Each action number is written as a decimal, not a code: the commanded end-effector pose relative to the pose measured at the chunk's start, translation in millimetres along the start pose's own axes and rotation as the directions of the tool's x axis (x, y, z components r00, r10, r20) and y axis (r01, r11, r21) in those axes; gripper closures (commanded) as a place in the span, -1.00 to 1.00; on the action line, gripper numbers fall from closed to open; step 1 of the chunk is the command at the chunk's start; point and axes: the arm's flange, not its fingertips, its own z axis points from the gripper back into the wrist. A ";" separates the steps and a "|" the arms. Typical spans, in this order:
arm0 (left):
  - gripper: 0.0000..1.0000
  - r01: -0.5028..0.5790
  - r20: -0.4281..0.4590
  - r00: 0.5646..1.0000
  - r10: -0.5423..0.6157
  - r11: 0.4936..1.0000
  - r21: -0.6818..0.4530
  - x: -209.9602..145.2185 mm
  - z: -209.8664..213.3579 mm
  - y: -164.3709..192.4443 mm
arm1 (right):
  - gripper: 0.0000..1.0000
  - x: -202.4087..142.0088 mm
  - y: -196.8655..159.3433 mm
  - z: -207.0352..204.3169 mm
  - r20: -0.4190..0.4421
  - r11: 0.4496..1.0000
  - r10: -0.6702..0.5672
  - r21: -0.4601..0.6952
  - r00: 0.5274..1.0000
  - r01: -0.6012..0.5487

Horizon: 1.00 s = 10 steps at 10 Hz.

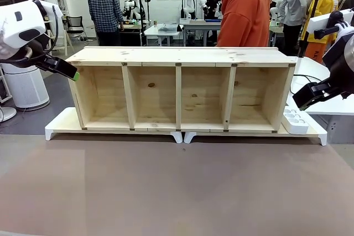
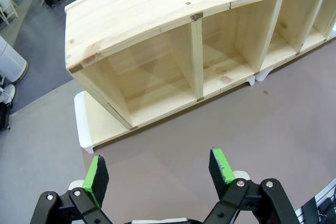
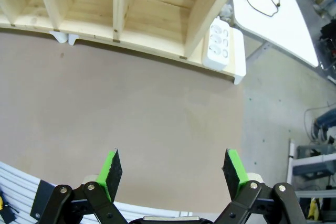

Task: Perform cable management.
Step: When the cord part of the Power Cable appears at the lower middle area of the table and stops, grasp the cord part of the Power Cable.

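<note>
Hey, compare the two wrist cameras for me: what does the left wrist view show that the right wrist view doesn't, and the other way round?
Left wrist view: the open left gripper, the wooden shelf with its top board and left end, and grey floor beside it. Right wrist view: the open right gripper, a white power strip at the shelf's right end, and a thin black cable lying on a white side table. Shared: the shelf's open compartments on their white base, and the brown table in front.

The shelf [image 1: 178, 56] is bare knotty wood, tabletop [image 1: 177, 192] matt, power strip [image 3: 218, 43] probably smooth plastic.
</note>
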 end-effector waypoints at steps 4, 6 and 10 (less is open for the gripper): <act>-1.00 -0.009 0.009 1.000 0.009 1.000 0.009 0.3 -0.3 -0.3 | -1.00 0.2 -1.2 -0.8 -0.002 1.000 -0.003 -0.001 1.000 0.003; -1.00 -0.009 0.009 1.000 0.009 1.000 0.009 0.3 -0.3 -0.3 | -1.00 0.2 -1.2 -0.8 -0.002 1.000 -0.003 -0.001 1.000 0.003; -1.00 -0.009 0.009 1.000 0.009 1.000 0.009 0.3 -0.3 -0.3 | -1.00 0.2 -1.2 -0.8 -0.002 1.000 -0.003 -0.001 1.000 0.003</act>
